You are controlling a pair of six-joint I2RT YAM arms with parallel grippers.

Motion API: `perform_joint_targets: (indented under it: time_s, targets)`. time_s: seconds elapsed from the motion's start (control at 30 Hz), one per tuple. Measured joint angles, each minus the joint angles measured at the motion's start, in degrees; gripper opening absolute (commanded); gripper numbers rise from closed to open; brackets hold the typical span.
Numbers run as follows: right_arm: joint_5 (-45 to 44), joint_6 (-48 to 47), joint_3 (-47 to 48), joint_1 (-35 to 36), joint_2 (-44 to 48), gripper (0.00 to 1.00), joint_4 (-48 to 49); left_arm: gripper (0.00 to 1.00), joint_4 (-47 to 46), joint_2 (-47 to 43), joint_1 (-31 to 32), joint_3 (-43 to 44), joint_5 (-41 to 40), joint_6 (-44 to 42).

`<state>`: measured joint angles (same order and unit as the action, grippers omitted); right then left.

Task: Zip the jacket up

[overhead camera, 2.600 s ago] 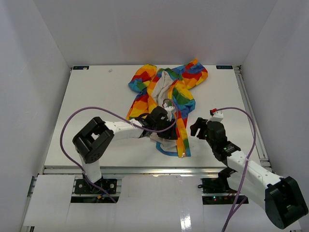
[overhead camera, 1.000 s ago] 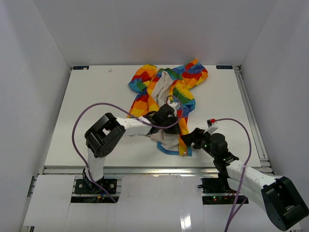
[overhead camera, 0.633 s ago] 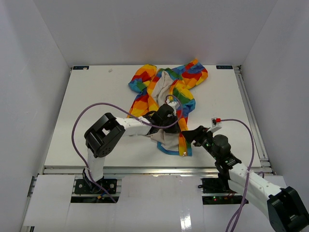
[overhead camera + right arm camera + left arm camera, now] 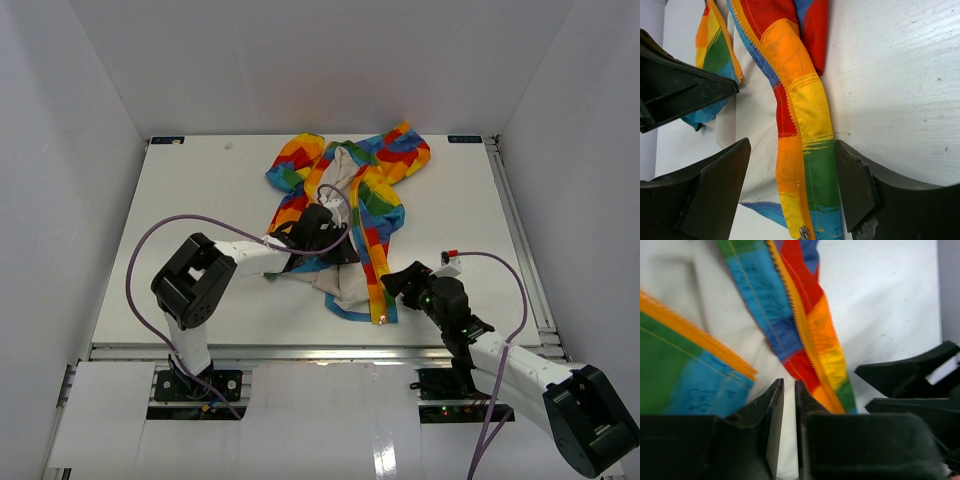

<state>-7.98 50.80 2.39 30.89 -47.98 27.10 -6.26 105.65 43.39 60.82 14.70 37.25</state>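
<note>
The rainbow patchwork jacket point(image 4: 380, 195) lies open on the white table, white lining up. My left gripper point(image 4: 343, 250) sits on the lower left front panel, its jaws nearly closed with white lining in the thin gap point(image 4: 789, 385). The right front strip with the yellow zipper teeth point(image 4: 805, 335) runs past it. My right gripper point(image 4: 392, 283) is open and low over the table, its fingers straddling that strip point(image 4: 792, 145). The metal zipper slider point(image 4: 804, 232) sits at the hem end, also visible from above point(image 4: 381, 318).
White walls enclose the table point(image 4: 200, 200) on the left, back and right. The two grippers are close together; my left gripper's finger point(image 4: 675, 90) shows in the right wrist view and my right gripper's fingers point(image 4: 905, 375) in the left wrist view. Purple cables loop beside both arms.
My left gripper has moved left, and the lower left panel of the jacket has shifted left with it. My right gripper has stayed at the right front strip, near the hem.
</note>
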Motion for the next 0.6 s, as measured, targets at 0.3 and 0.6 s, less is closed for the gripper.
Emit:
perform_joint_targets:
  time_s: [0.3, 0.6]
  targets:
    - [-1.8, 0.0, 0.0, 0.0, 4.7, 0.73, -1.6, 0.57, -0.2, 1.1, 5.4, -0.1, 3.1, 0.9]
    - [-2.4, 0.0, 0.0, 0.0, 7.5, 0.73, -3.2, 0.59, -1.2, 4.6, 6.0, 0.0, 1.2, 4.1]
